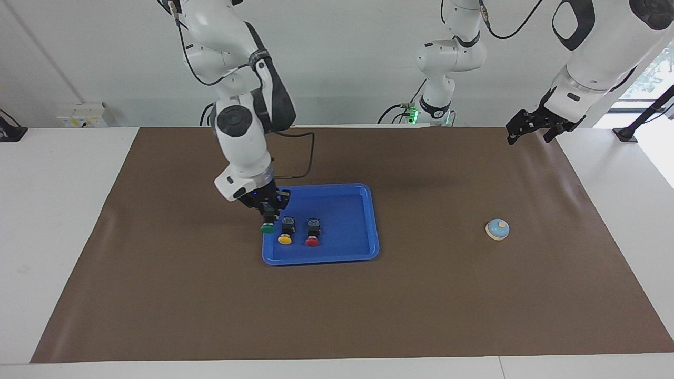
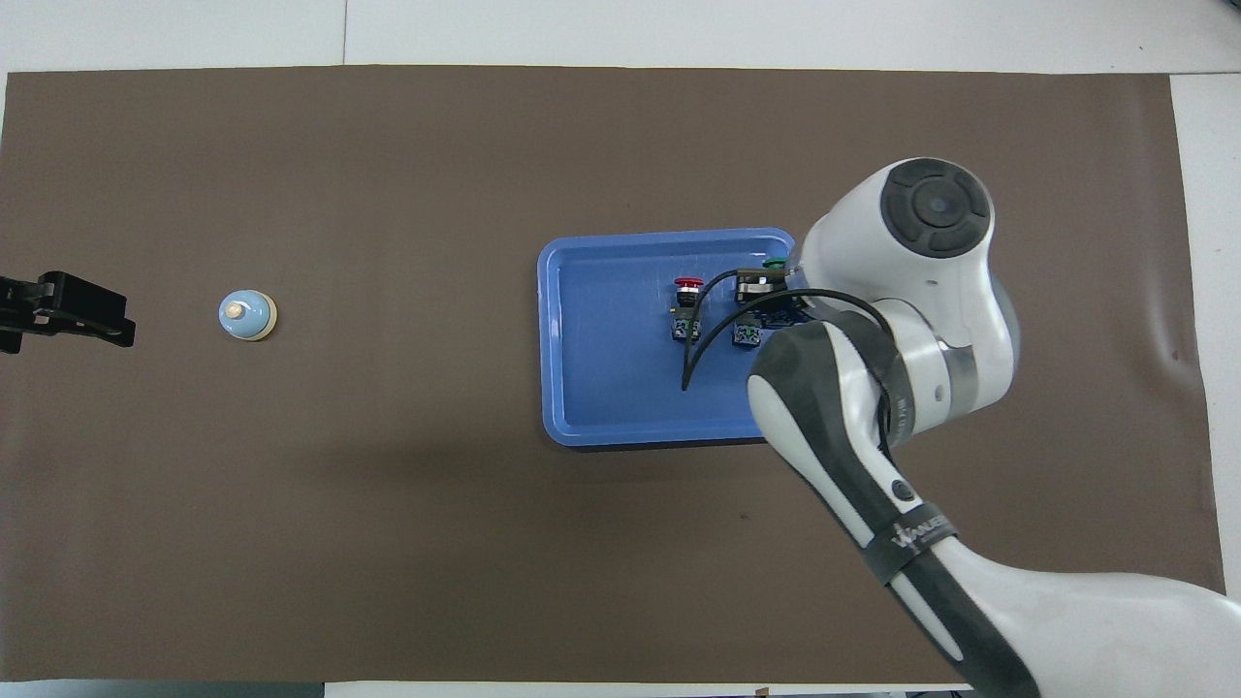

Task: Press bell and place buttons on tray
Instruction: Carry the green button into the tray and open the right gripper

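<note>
Right gripper (image 1: 269,215): clamped on green button (image 1: 267,228) at tray (image 1: 337,257) edge (overhead view hides most of it under the arm).
Yellow button (image 1: 285,239), red button (image 1: 312,241): in tray.
Bell (image 1: 497,229): on mat, toward left arm's end.
Left gripper (image 1: 531,131): fingers apart, waiting.

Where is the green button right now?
The green button is in the shut right pincer, at the blue tray's edge toward the right arm's end, beside the yellow button.
</note>
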Tool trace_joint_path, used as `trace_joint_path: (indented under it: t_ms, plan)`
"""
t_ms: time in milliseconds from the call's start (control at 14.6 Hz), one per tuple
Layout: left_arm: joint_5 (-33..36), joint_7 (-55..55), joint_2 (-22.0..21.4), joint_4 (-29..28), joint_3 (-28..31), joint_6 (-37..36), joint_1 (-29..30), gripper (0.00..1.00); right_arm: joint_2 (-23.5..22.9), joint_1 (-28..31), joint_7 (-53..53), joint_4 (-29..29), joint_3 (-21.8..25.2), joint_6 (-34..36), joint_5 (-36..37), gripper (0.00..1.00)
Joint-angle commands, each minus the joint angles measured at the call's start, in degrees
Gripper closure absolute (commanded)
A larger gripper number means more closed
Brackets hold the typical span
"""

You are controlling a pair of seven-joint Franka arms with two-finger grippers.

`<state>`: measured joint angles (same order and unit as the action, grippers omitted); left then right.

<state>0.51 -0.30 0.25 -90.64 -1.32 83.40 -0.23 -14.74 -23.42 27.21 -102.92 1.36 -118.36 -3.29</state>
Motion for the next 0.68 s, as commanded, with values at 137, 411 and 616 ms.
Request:
trace_joint_path:
  t_ms: [137,411,616]
  plan:
    - [-0.87,-0.58,-1.57,-2.00,0.09,1.23,0.23,0.00,-10.82,-8.57,9.96,10.80,0.13,0.76,-0.31,1.00]
    - [-0.87,-0.58,-1.57,-2.00,0.09,1.23,0.23,0.00,-13.47,-11.12,11.81,9.76,0.13,-5.38,-0.40,1.00]
    - [-0.87,-0.58,-1.57,-2.00,0.09,1.23,0.23,0.00,-13.30,-10.95,11.81,7.04,0.13,-7.76,-0.31,0.66]
